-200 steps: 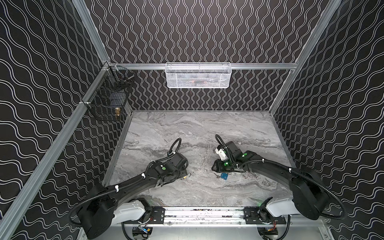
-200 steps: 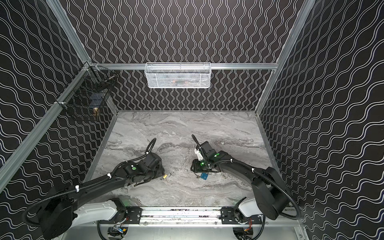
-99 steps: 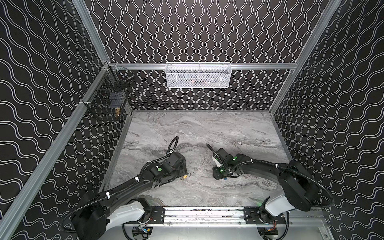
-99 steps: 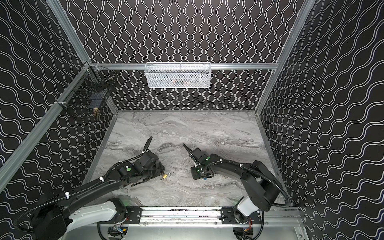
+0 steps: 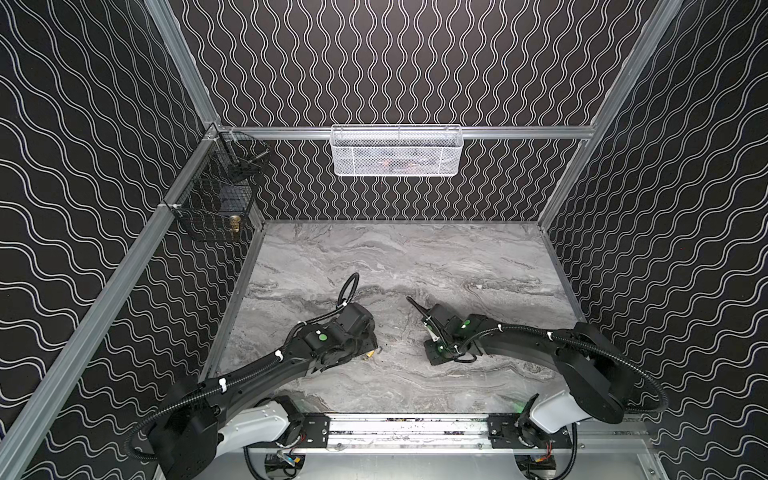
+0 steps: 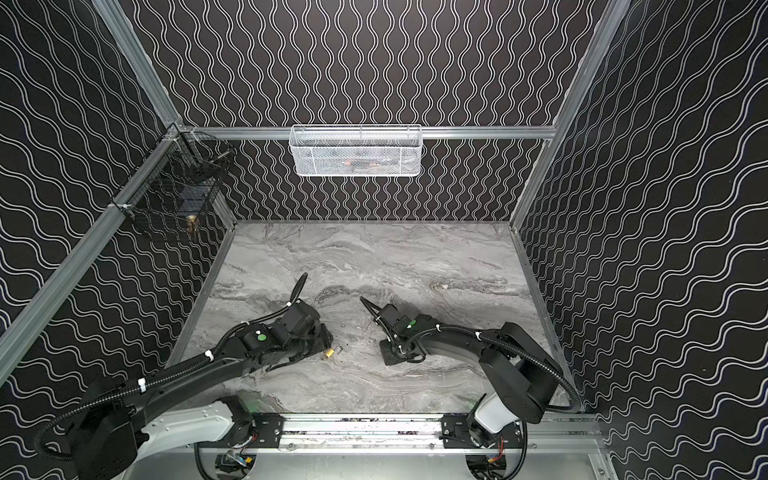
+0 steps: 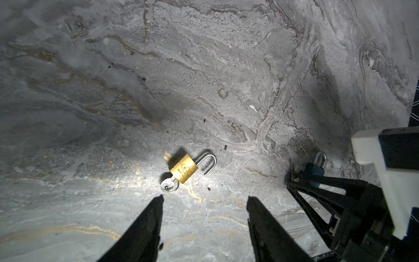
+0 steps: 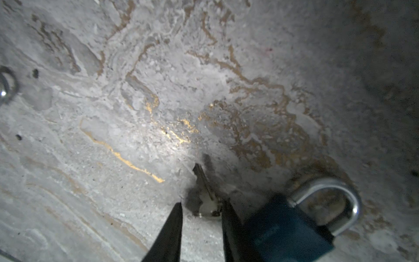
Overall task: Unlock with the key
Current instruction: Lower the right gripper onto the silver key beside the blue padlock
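A blue padlock (image 8: pixel 288 226) with its shackle shut lies on the marble table, right against the outer side of one finger of my right gripper (image 8: pixel 201 204). A loose silver key (image 8: pixel 205 195) lies flat with its head between the narrowly parted fingertips, not clamped. In both top views the right gripper (image 5: pixel 434 357) (image 6: pixel 390 357) points down at the table and hides both. A brass padlock (image 7: pixel 183 169) (image 6: pixel 329 353) lies with its shackle swung open and a key (image 7: pixel 169 184) in its base. My left gripper (image 7: pixel 205 200) is open just short of it, holding nothing.
A white mesh basket (image 5: pixel 395 151) hangs on the back wall. A black wire basket (image 5: pixel 216 199) hangs on the left wall. The front rail (image 5: pixel 407 428) carries both arm bases. The right gripper's fingers (image 7: pixel 328 192) stand close beside the blue padlock.
The right gripper has tipped down onto the table over the blue padlock, which now hides under it, and its jaws have narrowed. The left arm has drawn back slightly.
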`<state>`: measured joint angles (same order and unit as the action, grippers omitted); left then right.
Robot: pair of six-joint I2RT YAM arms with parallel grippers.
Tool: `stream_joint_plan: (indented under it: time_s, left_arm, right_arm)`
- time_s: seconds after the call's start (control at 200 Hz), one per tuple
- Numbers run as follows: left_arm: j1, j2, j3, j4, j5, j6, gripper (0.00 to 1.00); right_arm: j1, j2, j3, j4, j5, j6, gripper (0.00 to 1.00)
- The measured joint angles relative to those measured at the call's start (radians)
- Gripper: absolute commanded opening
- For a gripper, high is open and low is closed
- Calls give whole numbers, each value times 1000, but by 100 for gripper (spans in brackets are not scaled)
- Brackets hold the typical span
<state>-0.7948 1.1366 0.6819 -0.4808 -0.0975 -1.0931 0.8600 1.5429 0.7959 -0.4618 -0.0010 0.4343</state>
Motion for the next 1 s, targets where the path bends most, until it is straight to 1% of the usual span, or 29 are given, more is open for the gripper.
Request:
stream_joint_plan:
  time_s: [0.17,0.25,0.41,0.621,0.676,0.716,0.751,0.841,1.001]
  left_arm:
    - [-10,20,0,24,5,-6,63]
    - [-13,27,0,39,12,-8,63]
    - [-21,44,3,68,28,-27,63]
    - [-33,58,24,110,55,-38,63]
    - [-40,60,31,117,56,-46,63]
    - [-49,62,38,121,56,-54,63]
    - [-58,64,44,124,55,-54,63]
    - [-78,67,56,132,48,-59,63]
    - [-81,83,74,135,32,-58,65]
  right_arm:
    - [1,-21,-19,-11,1,18,25]
    - [1,-33,-26,-11,3,23,20]
    - [1,-55,-44,-11,0,29,20]
    - [0,-90,-69,5,-12,29,17]
    - [-3,-93,-69,8,-13,29,20]
    - [-3,-95,-64,5,-13,32,28]
    - [-4,-97,-57,3,-13,45,31]
    - [-3,-110,-46,5,-13,86,34]
    - [17,-130,-85,23,-15,220,39]
